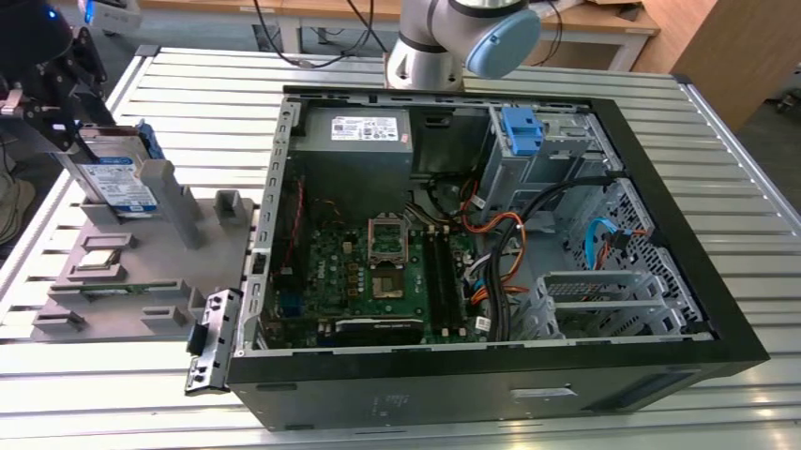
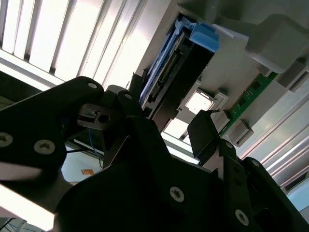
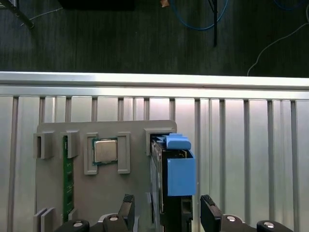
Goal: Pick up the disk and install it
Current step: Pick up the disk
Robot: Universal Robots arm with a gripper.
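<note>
Finds the black two-finger gripper spread wide in the first wrist view, with one finger on each side of the disk, a flat silver metal hard drive framed by a blue plastic carrier bracket. Leaves a gap to either face and has no grip on it. Shows, in the second wrist view, one black finger close by the drive's edge; cannot tell there whether touching or apart.

Places the disk in the upper left of the exterior view, upright on its edge in a slot of a grey plastic fixture tray, its white label with the blue band turned toward the camera. Keeps, in that same tray, a square silver processor chip in the pocket beside the drive's slot and a green memory stick on edge one pocket further.

Sets the tray on a slatted aluminium table, just beside an open black computer case across the middle and right of the exterior view. Holds, inside the case, a green motherboard, a grey power supply box near the top centre and a blue plastic caddy at the upper right.
</note>
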